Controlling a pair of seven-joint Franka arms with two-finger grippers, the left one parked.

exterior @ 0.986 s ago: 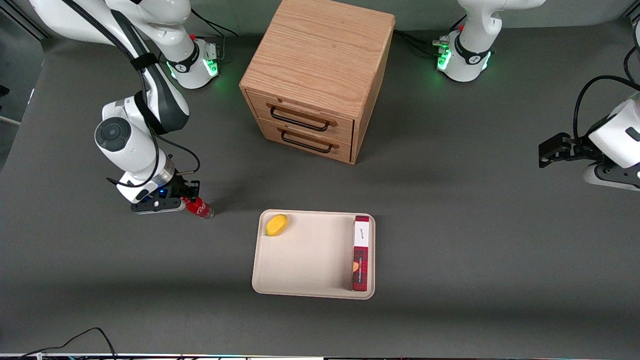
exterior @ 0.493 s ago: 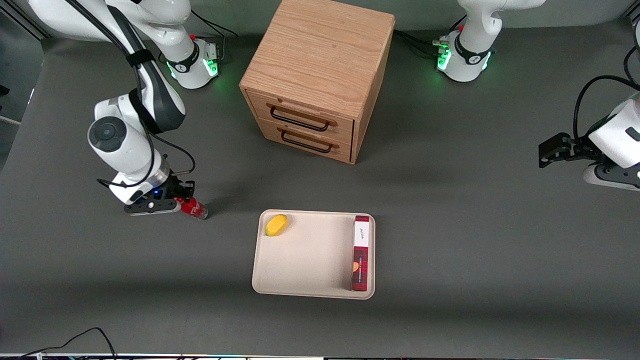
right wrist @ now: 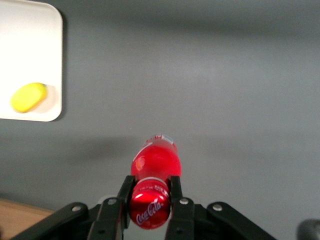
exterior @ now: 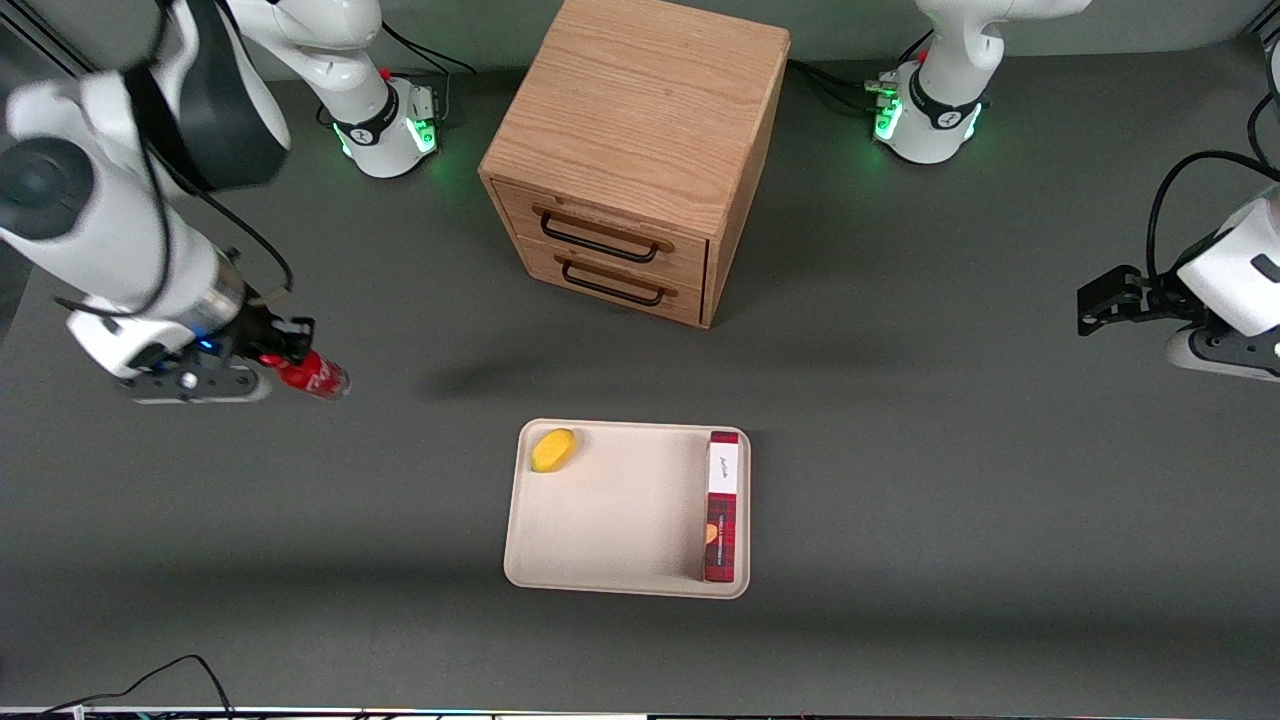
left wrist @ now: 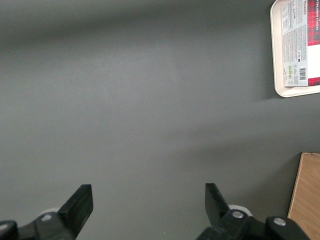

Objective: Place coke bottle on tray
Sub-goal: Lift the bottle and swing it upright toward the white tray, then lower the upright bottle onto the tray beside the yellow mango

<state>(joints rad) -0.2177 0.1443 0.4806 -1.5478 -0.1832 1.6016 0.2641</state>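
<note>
Coke bottle [exterior: 316,376] hung in your gripper [right wrist: 150,206], its jaws pinching the neck just under the cap, lifted clear of the tabletop near the working arm's end. You were in the carry step. Next you needed to travel over the tray [exterior: 620,520] and lower onto bare floor between the yellow piece [exterior: 552,449] and red box [exterior: 722,507].

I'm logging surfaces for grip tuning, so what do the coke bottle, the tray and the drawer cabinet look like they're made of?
The coke bottle, held at its red cap by the gripper above the table, looks like glossy clear plastic with a red wrap; glass is possible. The tray looks like matte cream moulded plastic or fibre, judging by its rounded rim. The drawer cabinet looks like light wood with visible grain and dark handles that are probably metal.
</note>
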